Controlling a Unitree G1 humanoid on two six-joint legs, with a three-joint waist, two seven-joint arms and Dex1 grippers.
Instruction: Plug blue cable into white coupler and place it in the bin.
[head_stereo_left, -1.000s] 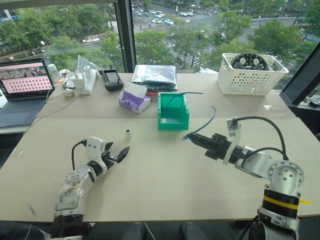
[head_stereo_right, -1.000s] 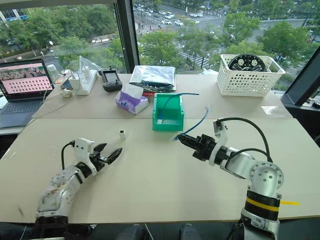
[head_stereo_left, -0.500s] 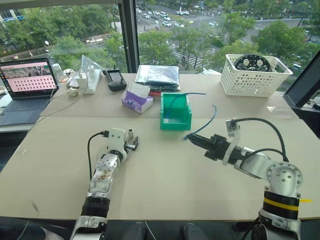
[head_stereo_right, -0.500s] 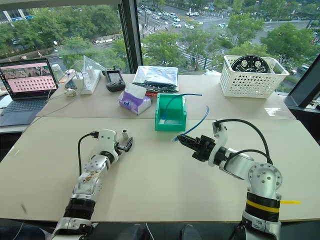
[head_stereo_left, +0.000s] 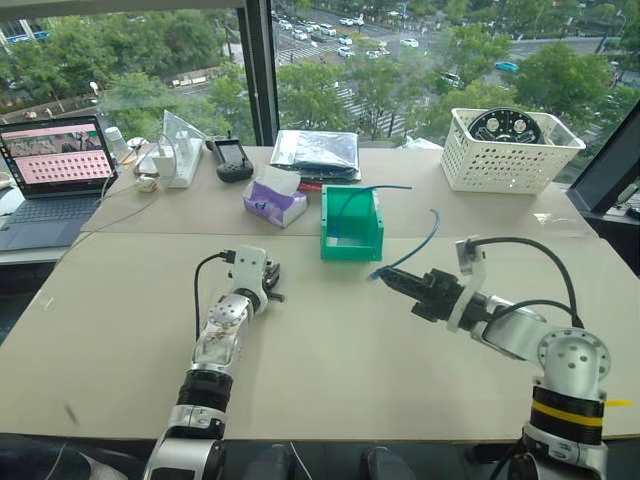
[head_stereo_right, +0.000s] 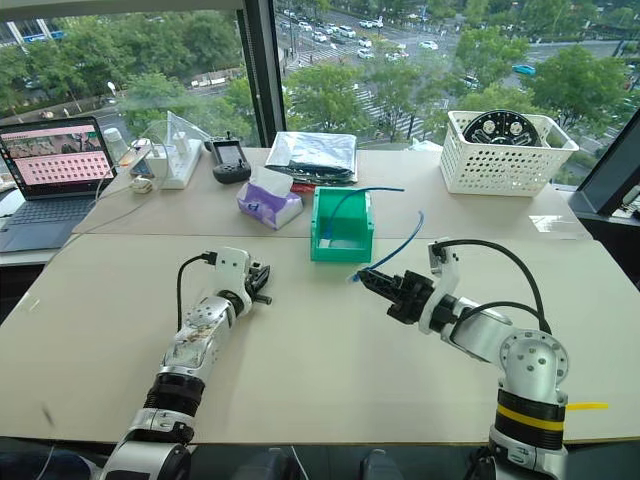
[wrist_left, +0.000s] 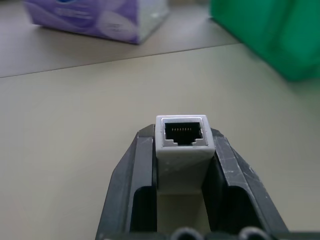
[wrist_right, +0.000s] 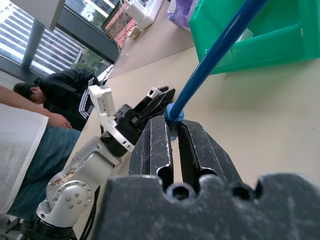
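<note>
- A beige table (head_stereo_left: 330, 370) by the window, a seam running across it.
- Past the seam: a laptop (head_stereo_left: 52, 170) at the left edge, a white power strip (head_stereo_left: 178, 160), a black handset (head_stereo_left: 230, 160), a silvery bag (head_stereo_left: 317, 152), and a white basket (head_stereo_left: 510, 150) at the right.
- A tissue box (head_stereo_left: 272, 203) and a green bin (head_stereo_left: 351, 225) sit close to the seam, side by side but apart.
</note>
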